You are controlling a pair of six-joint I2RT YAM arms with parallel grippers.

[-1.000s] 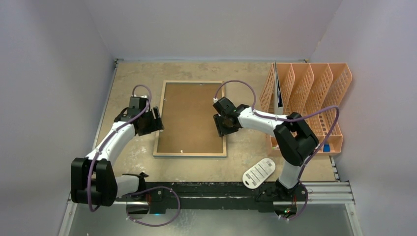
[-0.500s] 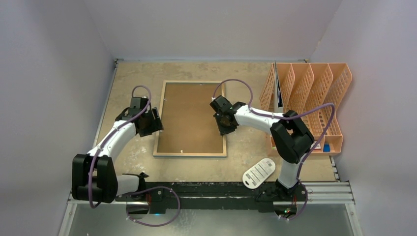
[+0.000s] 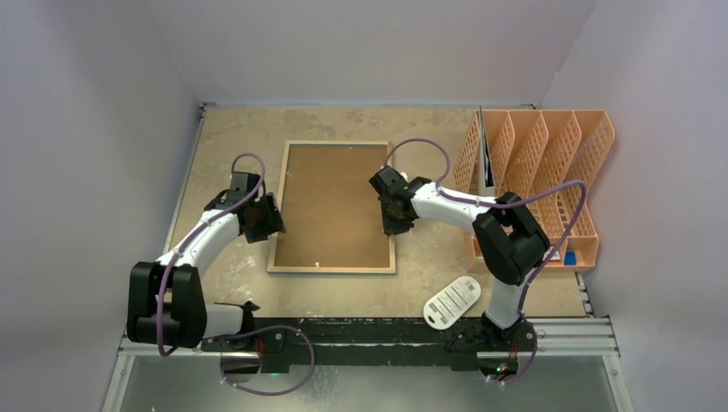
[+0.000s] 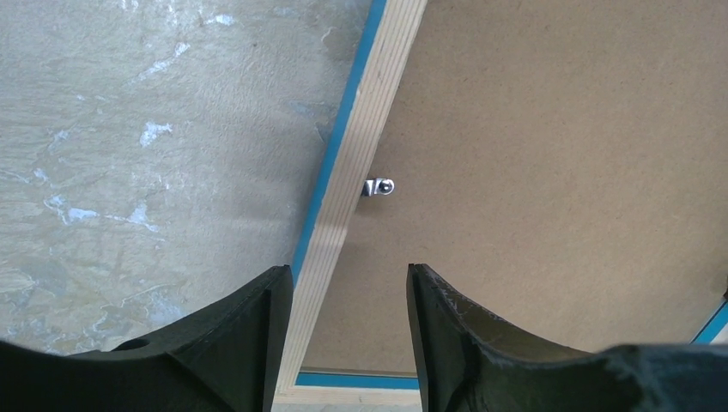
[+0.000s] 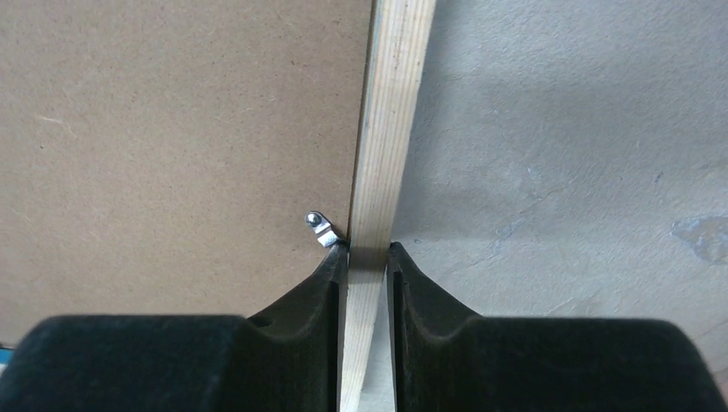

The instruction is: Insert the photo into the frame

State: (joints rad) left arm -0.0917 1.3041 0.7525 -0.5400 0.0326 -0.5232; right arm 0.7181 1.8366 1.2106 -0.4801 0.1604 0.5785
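From above, the frame (image 3: 333,269) lies face down mid-table with the brown fibreboard backing board (image 3: 330,206) seated in it. I see no photo, so nearly everything remains.

Left wrist: my left gripper (image 4: 348,283) gapes astride the pale, layered wood rail, holding nothing.

Right wrist: my right gripper (image 5: 367,253) pinches the right rail beside a metal clip (image 5: 319,227).

frame (image 5: 391,129): pale wood, fine straight grain, unvarnished and matt; smooth blue painted edge
board (image 3: 330,206): brown fibreboard, flat, matt, faintly speckled
clip (image 4: 378,186): bright metal, shiny
surface (image 3: 232,129): beige, rough, mottled, worn pale patches
left claw (image 4: 348,283), right claw (image 5: 367,257): black plastic, matt, lightly scuffed edges
rack (image 3: 558,163): orange plastic, perforated mesh walls, slight sheen
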